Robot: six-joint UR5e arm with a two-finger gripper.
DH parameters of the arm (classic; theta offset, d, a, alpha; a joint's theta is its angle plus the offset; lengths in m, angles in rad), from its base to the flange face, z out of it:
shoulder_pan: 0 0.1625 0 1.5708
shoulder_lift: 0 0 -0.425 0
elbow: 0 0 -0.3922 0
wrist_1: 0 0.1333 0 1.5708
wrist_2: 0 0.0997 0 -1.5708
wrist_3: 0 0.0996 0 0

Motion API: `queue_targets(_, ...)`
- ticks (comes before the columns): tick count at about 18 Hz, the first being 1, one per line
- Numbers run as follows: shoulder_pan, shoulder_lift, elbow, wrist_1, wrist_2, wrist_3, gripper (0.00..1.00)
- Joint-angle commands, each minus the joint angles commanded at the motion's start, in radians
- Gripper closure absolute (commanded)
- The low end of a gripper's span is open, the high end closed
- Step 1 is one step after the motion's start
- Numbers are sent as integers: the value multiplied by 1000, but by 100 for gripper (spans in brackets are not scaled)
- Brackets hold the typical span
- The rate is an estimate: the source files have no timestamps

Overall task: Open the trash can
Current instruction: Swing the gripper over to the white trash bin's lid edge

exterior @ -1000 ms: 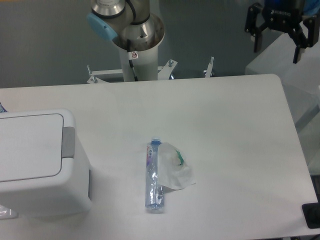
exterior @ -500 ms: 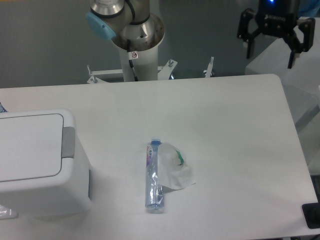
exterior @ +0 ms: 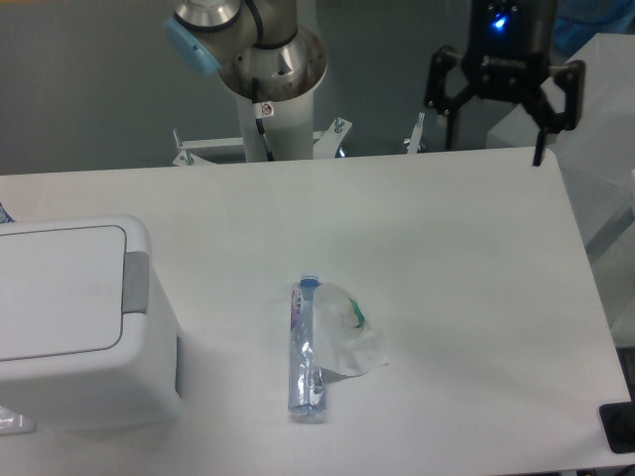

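The trash can, far to the left of and below the gripper, looks like stiff, smooth plastic with its lid closed. Its grey push tab seems the place to press. The gripper's fingers hang spread apart, holding nothing.

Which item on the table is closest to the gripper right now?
The crumpled clear bag beside the bottle; the trash can sits farthest, at the left edge. Gripper hangs open over the far edge.

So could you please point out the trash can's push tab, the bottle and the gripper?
push tab (exterior: 136,283), fixed camera, middle of grey tab.
bottle (exterior: 306,347), fixed camera, mid-body.
gripper (exterior: 493,139), fixed camera, between open fingertips.
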Motion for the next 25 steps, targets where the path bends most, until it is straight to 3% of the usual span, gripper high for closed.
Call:
queue_targets(3, -52, -12, -8, 78, -8, -201, 0)
queue_targets(5, -87, -20, -9, 100, -8, -290, 0)
queue_targets(9, -143, -19, -23, 100, -5, -379, 0)
queue_targets(14, -223, -15, -51, 105, 0, -650, 0)
queue_targets(20, -288, -34, -60, 105, -11, -825, 0)
queue_targets(25, -347, -61, -92, 131, -8, -895, 0)
